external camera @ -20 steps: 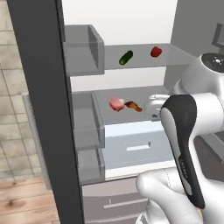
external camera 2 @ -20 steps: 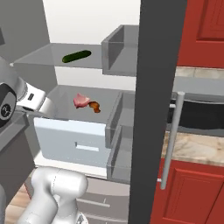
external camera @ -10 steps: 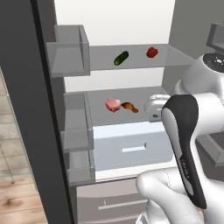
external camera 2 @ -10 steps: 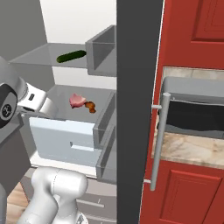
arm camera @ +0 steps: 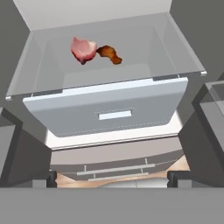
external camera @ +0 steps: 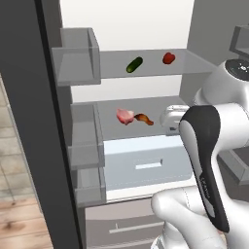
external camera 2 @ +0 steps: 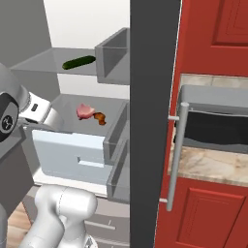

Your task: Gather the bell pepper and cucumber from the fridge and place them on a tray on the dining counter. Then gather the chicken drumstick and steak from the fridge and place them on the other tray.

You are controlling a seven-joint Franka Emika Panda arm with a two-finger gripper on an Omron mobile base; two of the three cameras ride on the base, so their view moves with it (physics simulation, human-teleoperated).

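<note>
Gripper (arm camera: 112,178): jaws wide apart, holding nothing, hanging before the pale drawer (arm camera: 109,111).
Steak (arm camera: 83,49): on the lower glass shelf (external camera: 155,109), above the drawer, just left of the chicken drumstick (arm camera: 110,54).
Cucumber (external camera: 134,64): upper shelf, left of the bell pepper (external camera: 168,58).
Fridge (external camera: 29,97): doors open, grey bins (external camera: 78,58) on the left door.

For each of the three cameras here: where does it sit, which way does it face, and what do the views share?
Left base view: behind the arm, to its left, facing into the open fridge; cucumber and bell pepper on the upper shelf.
Right base view: behind, to the right, past the fridge door's edge; white arm at lower left.
Hand view: on the hand, looking down at the drawer; open gripper at the bottom.
All three share the steak beside the chicken drumstick.
</note>
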